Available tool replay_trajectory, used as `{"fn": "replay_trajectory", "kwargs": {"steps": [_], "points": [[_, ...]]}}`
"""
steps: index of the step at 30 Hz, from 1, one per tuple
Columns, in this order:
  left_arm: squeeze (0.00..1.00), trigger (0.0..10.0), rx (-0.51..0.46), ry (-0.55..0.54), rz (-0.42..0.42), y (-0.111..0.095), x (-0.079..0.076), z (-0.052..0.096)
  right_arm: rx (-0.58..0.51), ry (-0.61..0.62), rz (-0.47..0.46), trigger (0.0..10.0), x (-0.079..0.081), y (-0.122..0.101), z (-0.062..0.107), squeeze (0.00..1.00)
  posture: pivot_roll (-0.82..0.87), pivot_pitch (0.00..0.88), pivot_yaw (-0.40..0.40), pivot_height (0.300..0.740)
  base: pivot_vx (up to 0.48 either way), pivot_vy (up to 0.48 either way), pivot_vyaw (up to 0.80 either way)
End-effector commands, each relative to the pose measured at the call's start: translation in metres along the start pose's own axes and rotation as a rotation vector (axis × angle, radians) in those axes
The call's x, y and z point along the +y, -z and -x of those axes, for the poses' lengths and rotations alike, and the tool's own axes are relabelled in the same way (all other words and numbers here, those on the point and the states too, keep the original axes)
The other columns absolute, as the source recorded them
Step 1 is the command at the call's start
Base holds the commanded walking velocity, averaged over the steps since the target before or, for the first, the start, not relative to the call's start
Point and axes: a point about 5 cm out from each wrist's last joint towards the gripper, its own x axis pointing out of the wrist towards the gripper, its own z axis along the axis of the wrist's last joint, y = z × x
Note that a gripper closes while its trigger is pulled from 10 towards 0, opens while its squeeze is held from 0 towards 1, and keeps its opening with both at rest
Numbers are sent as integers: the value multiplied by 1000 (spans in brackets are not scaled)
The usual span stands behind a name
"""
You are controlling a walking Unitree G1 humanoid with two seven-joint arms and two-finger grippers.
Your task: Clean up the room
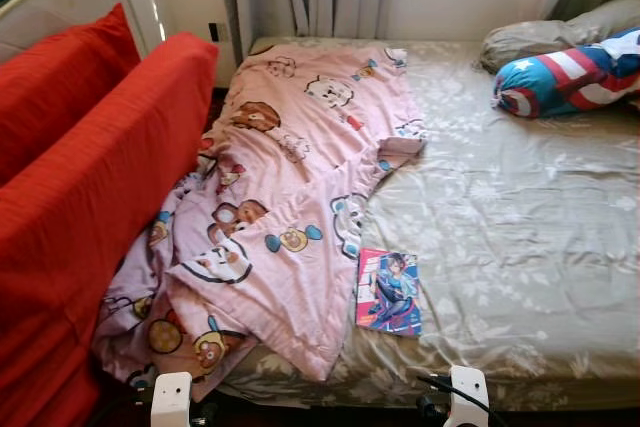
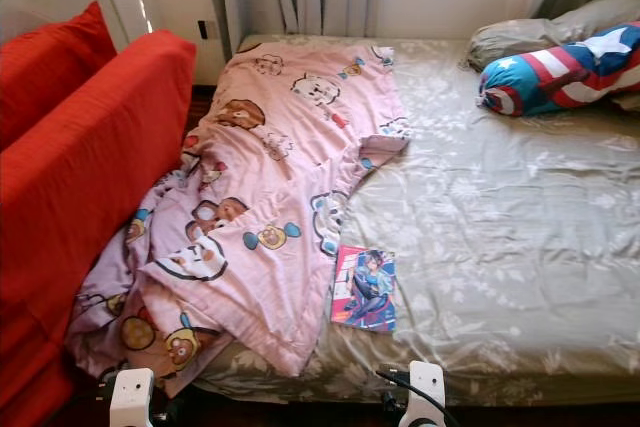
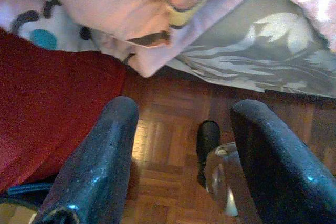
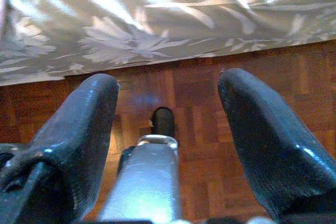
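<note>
left tool [image 3: 181,156] fingers apart over wood floor [image 3: 163,145] by bed edge | right tool [image 4: 168,135] fingers apart, low by bed [image 1: 500,217] | pink blanket [image 1: 290,197] rumpled across bed's left | magazine [image 1: 389,292] just beside blanket's right edge

No lettering could be read anywhere in the pictures. The magazine [image 1: 389,292] lying on the bed [image 1: 520,237] beside the pink blanket [image 1: 290,197] carried a drawn figure on its cover and what may have been a title strip along its pink edge, but the print was too small and blurred to make out. The blanket bore only cartoon animals, without words. The long cushion [image 1: 570,75] near the head of the bed showed a white star, red and white stripes and a ringed shield emblem, a sign rather than text. No brand, number or label was legible on anything else.
</note>
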Motion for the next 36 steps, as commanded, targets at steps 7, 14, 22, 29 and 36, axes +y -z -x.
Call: {"fn": "replay_trajectory", "kwargs": {"steps": [7,14,22,29,36], "points": [[0,10000,33,-3,8,7,1,2,7,5,3,10000,-2,3,1,0,134,109,-38,740,0,0,0],[0,10000,26,3,10,7,-3,2,10,5,26,10000,-2,3,1,0,132,110,-40,740,172,0,0],[0,10000,15,9,12,7,-6,1,15,1,30,10000,-3,5,1,0,133,109,-41,740,257,0,237],[0,10000,1,12,10,2,-7,0,22,-12,62,10000,-1,5,1,0,133,110,-42,740,152,0,0],[0,10000,-73,33,14,-9,-8,-1,-20,-42,82,10000,3,-3,0,0,128,117,-44,740,0,0,0]]}}
